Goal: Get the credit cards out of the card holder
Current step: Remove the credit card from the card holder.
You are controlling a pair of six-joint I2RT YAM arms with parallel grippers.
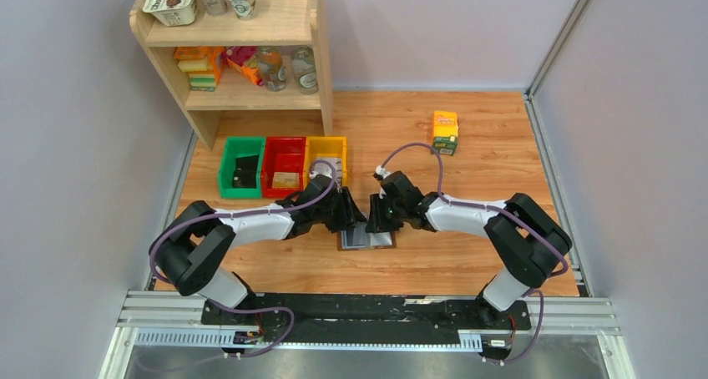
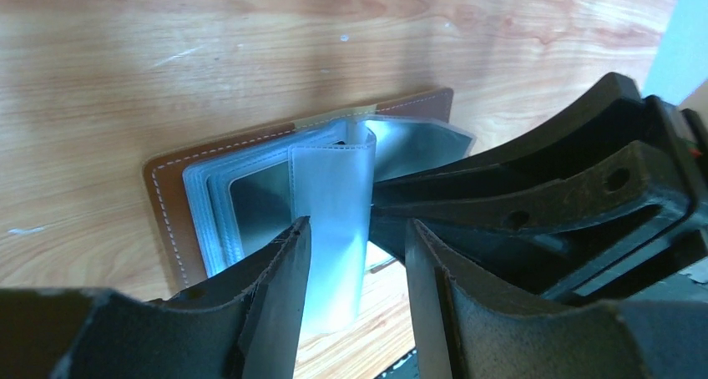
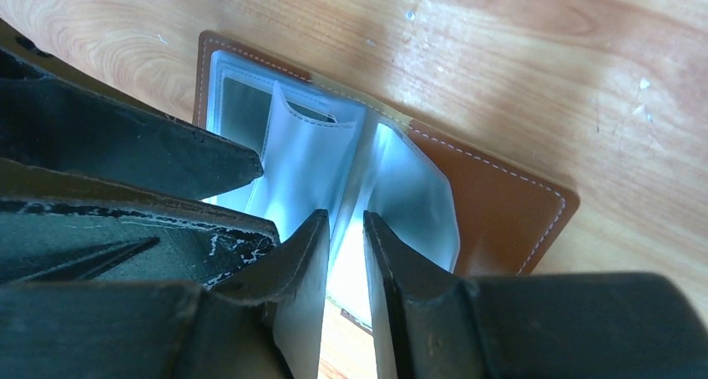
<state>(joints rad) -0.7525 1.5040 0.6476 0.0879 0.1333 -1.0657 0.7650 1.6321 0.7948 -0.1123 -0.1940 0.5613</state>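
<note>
Trouble could start with the thin plastic. The card holder [image 1: 367, 237] lies open on the bench [image 2: 125, 78], brown cover down, in the middle near my bases, with both my claws crowded over it. My left claw [image 2: 357, 229] stands fairly wide. One clear sleeve [image 2: 334, 179] rises between its fingers with a gap on one side, so it grips nothing that I can see. My right claw [image 3: 344, 215] is narrow around another sleeve; whether it pinches it or only brackets it I cannot tell.

If either claw pulls on a sleeve rather than on a card, I judge the whole holder would lift or slide, or the plastic could crease or tear where it is bound. The claws are also very close together, so a careless move could knock one against the other.

The left wrist view shows what looks like a dark card [image 2: 259, 204] in the stack of sleeves on one page. The right wrist view shows the bare leather of the other page instead. Only the top view shows the coloured bins [image 1: 284, 166] and the carton [image 1: 444, 133] well apart, yet there my arms hide most of the holder.
</note>
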